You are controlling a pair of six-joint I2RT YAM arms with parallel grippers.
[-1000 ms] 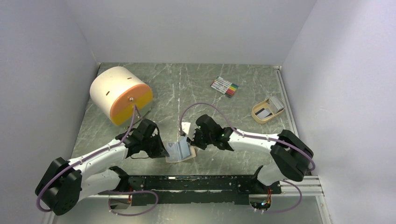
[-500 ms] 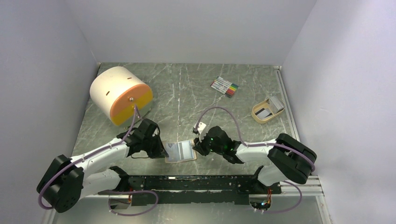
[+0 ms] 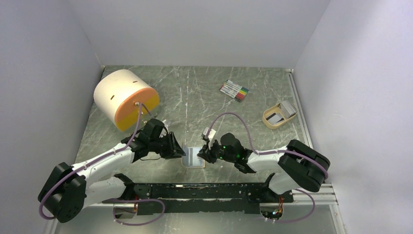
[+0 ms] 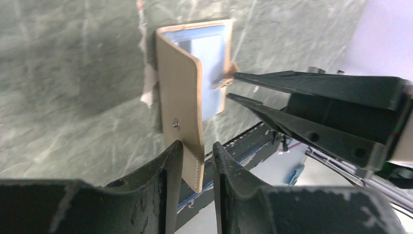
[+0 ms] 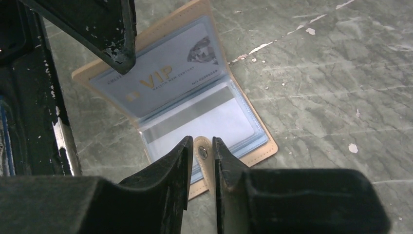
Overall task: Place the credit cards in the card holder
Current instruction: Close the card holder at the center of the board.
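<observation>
Left pincer (image 4: 197,146), jaws slightly apart astride the raised cover, and right pincer (image 5: 202,141), slightly open around the snap tab (image 5: 203,154), flank the half-folded card holder (image 3: 194,157) at the counter's (image 3: 204,97) near edge — credit cards (image 5: 165,80) already sleeved, so folding it flat and pressing the snap likely comes next.

A dark green-grey, marble-look worktop (image 3: 195,97) with white veins and scuffs fills the floor of a booth. Plain pale lavender walls close it in: the back wall (image 3: 195,29), left wall (image 3: 44,73) and right wall (image 3: 360,97). A metal rail (image 3: 298,105) lines its right edge. The light is soft and even.
</observation>
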